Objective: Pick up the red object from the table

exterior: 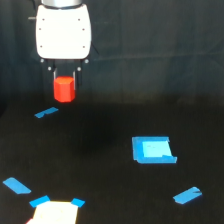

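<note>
The white gripper (64,75) is clamping the matte red block (64,89), hanging below its fingers, above the black table (100,130).

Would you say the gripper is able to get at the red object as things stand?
Yes, it seems so: the gripper already appears shut on the red object, which hangs from its fingers with nothing between them. Whether the block is clear of the table cannot be told.

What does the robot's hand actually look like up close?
The gripper has a chunky white body with rounded corners, topped by a grey metallic ring. Two short dark fingers stick out below, with small pale dots, perhaps screws, around their base. No cables or markings are clearly visible.
</note>
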